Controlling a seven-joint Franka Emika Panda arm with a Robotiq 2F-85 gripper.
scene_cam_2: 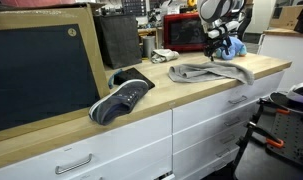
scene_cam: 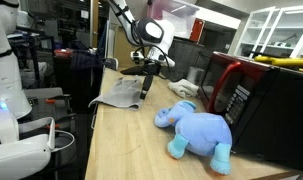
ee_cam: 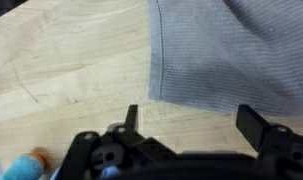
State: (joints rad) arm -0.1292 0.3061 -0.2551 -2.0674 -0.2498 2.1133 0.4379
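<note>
Wrist view shows the claw [ee_cam: 191,113] wide open and empty, the grey cloth [ee_cam: 231,50] lying flat just beyond its fingertips, near edge parallel to them, by the worktop [ee_cam: 71,60] edge.

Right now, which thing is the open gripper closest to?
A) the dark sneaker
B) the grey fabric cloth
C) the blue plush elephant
B: in the wrist view the grey fabric cloth lies just ahead of the open gripper, on the pale wooden counter.

Wooden countertop [scene_cam_2: 191,92] over white drawers [scene_cam_2: 206,130].
</note>
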